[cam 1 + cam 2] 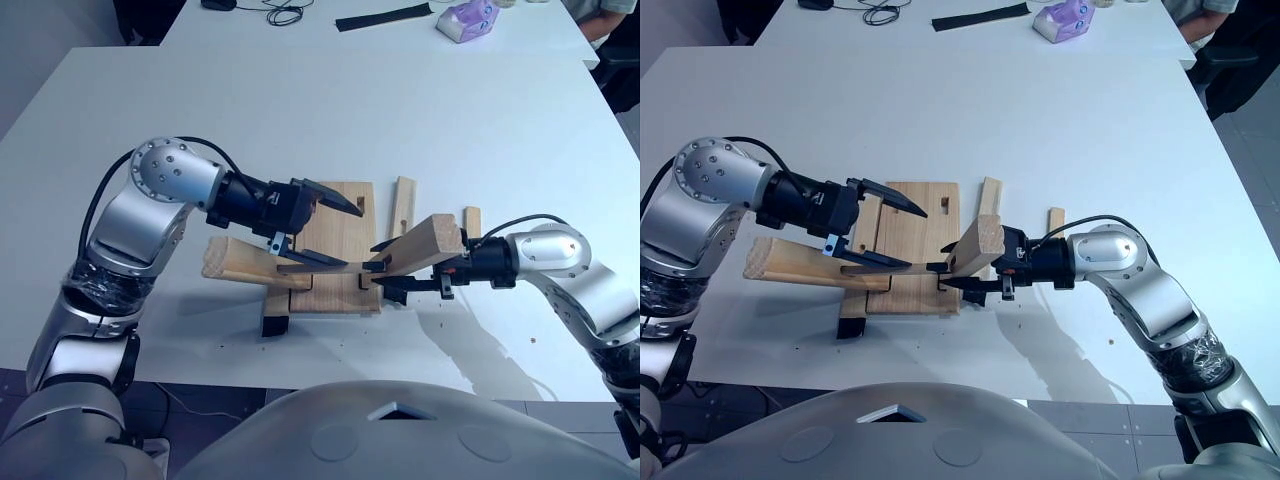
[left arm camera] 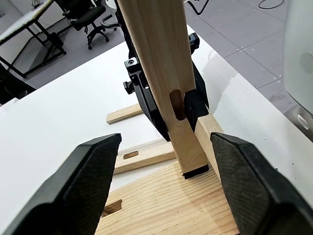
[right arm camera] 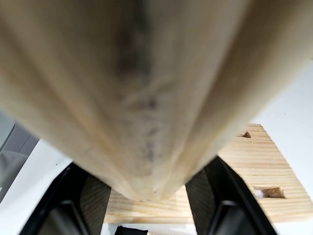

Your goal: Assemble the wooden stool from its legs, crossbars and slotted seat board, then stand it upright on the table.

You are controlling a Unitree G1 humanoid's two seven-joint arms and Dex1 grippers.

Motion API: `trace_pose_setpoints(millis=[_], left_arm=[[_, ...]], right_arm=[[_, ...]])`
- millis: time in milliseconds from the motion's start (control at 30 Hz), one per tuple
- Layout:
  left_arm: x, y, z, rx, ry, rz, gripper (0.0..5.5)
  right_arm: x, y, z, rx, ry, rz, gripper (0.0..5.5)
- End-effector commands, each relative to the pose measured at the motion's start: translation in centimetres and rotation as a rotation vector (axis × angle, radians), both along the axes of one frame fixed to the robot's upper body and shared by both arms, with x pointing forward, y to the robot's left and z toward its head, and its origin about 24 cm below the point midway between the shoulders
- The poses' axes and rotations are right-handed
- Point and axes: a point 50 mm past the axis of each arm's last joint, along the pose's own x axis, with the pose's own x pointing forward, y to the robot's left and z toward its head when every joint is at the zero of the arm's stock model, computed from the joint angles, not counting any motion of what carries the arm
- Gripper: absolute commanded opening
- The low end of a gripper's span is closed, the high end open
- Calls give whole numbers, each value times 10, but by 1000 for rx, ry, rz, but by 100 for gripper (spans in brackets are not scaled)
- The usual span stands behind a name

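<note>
While a leg (image 1: 428, 240), clamped in the right gripper (image 1: 388, 272), is set at what seems a slot of the seat board (image 1: 335, 205) just ahead, bracing by the spread-open left gripper (image 1: 352, 238) is called for.

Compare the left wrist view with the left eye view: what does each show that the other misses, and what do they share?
Left wrist view: an oval slot in the held leg and its black foot pad against the seat board. Left eye view: a second leg at the board's left side, and a tissue pack. Shared: the right gripper clamping the leg, the open left gripper, loose crossbars.
</note>
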Motion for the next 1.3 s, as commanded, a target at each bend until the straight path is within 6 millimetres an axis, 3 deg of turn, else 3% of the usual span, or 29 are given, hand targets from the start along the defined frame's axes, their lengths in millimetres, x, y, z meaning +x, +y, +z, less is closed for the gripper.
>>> trace_pose_setpoints(millis=[33,300,667,800,900,1067,1167,1300], left_arm=[[2,9,-23,127,21,63,339],[7,10,-25,124,11,84,339],[10,6,-25,117,14,96,339],[13,5,-21,101,20,106,339],[22,3,-12,57,7,147,339],[39,3,27,-104,47,234,339],[29,10,41,-102,97,166,339],[11,24,43,7,126,40,339]], right_arm=[[-7,-7,-20,-134,105,-14,199],[-12,-9,-26,-194,97,23,199],[-14,12,-33,-175,91,69,199],[-13,10,-36,-182,93,57,199],[-13,5,-39,-201,98,45,199],[-15,2,-41,-212,104,43,199],[-15,0,-41,-216,108,34,199],[-16,-1,-42,-216,111,20,199]])
